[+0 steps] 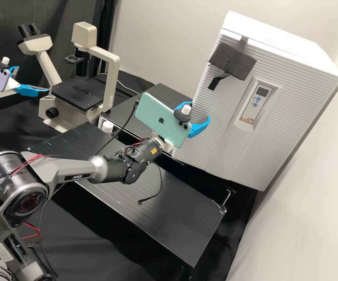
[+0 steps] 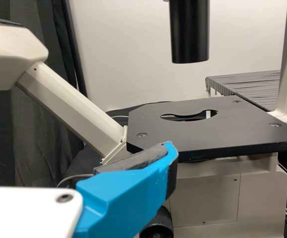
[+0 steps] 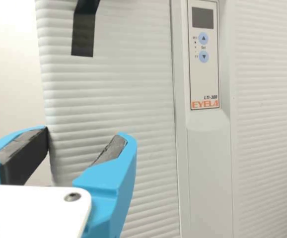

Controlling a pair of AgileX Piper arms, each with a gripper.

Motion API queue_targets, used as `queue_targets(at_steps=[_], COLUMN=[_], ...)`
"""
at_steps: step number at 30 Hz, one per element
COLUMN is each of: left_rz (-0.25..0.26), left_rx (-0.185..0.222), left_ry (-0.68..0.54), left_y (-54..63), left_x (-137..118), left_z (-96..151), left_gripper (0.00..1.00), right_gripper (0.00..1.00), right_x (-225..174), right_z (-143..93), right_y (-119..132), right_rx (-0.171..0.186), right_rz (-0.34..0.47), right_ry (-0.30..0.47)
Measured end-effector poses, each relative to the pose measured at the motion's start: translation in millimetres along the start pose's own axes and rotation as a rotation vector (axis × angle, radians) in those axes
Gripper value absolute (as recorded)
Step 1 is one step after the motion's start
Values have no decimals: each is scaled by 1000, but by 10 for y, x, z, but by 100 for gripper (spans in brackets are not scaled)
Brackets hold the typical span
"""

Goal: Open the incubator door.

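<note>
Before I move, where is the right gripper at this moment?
In the high view, the right gripper is open near the left edge of the incubator's front, lower than the taped dark pad and left of the control panel.

Two phones (image 1: 153, 115), two end effectors (image 1: 201, 110), one microscope (image 1: 112, 78), one incubator (image 1: 289, 82)

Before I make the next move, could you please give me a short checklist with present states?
1. Right gripper open: ok, its fingers stand apart.
2. Right gripper beside the incubator door: ok.
3. Door edge gripped: not ok, the fingers aren't closed on it.
4. Fingertips free of contact with the door: cannot tell.
5. Left gripper away from the incubator: ok, it is by the microscope.
6. Incubator door open: not ok, it looks shut.
</note>
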Motion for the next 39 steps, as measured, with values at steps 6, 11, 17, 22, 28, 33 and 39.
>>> queue_targets(at_steps=[6,11,17,22,28,33,39], left_rz=[0,0,0,0,0,0,0], left_rx=[0,0,0,0,0,0,0], left_ry=[0,0,0,0,0,0,0], left_y=[0,0,0,0,0,0,0], left_x=[0,0,0,0,0,0,0], left_z=[0,0,0,0,0,0,0], left_gripper=[100,100,100,100,100,100,100], right_gripper=[0,0,0,0,0,0,100], right_x=[-103,-317,-627,-864,-1062,-1123,-958], right_z=[19,45,10,-125,-239,-260,-311], right_y=[32,101,190,321,353,334,107], right_rx=[20,14,39,115,86,87,104], right_rz=[3,31,94,237,294,293,188], right_ry=[11,23,28,109,176,191,223])
